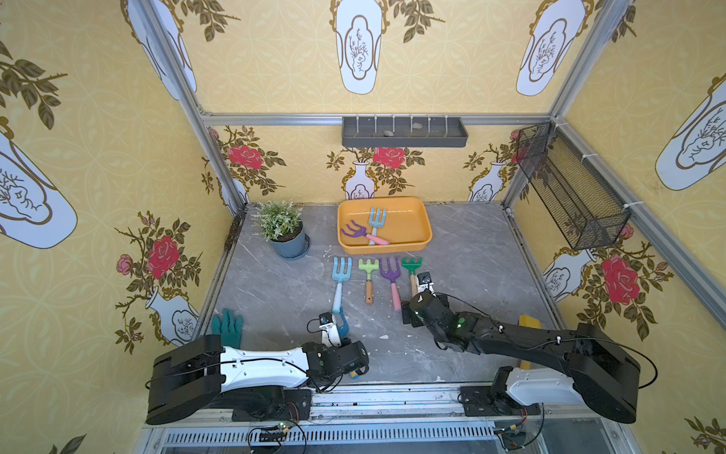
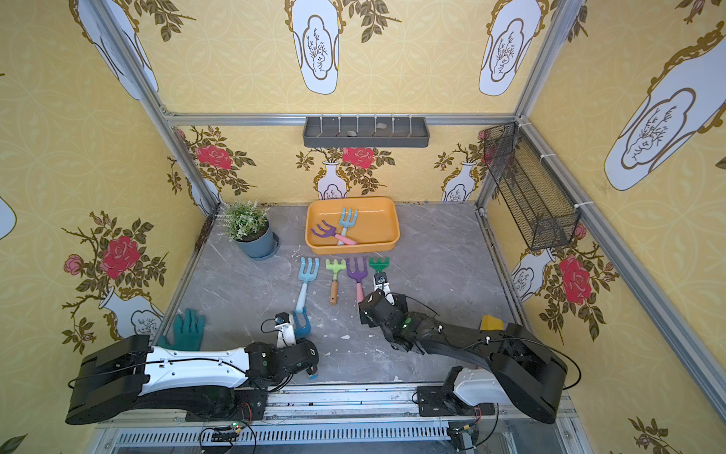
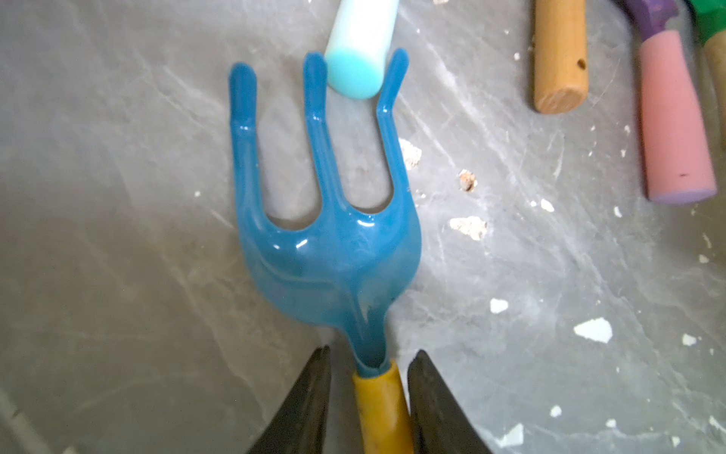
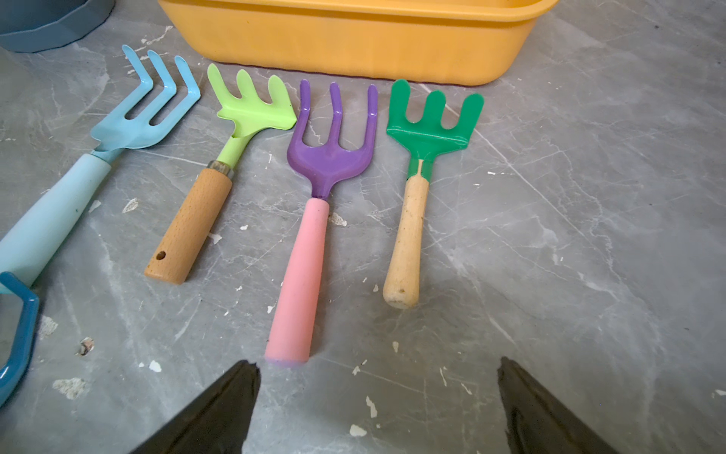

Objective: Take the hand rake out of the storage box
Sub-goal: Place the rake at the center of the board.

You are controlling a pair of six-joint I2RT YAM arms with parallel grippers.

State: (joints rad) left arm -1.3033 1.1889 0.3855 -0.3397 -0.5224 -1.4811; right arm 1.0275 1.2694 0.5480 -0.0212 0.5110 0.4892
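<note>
The shallow orange-yellow storage box (image 1: 408, 220) sits flat at the back of the desk (image 1: 471, 275). Inside lie a purple hand rake (image 1: 355, 231) with a pink handle and a light-blue hand rake (image 1: 376, 219), their handles apparently crossing near the front wall.

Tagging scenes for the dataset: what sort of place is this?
Probably a staged robot cell dressed as a gardening bench: yellow floral wallpaper on aluminium framing, a green potted plant, coloured hand rakes.
</note>
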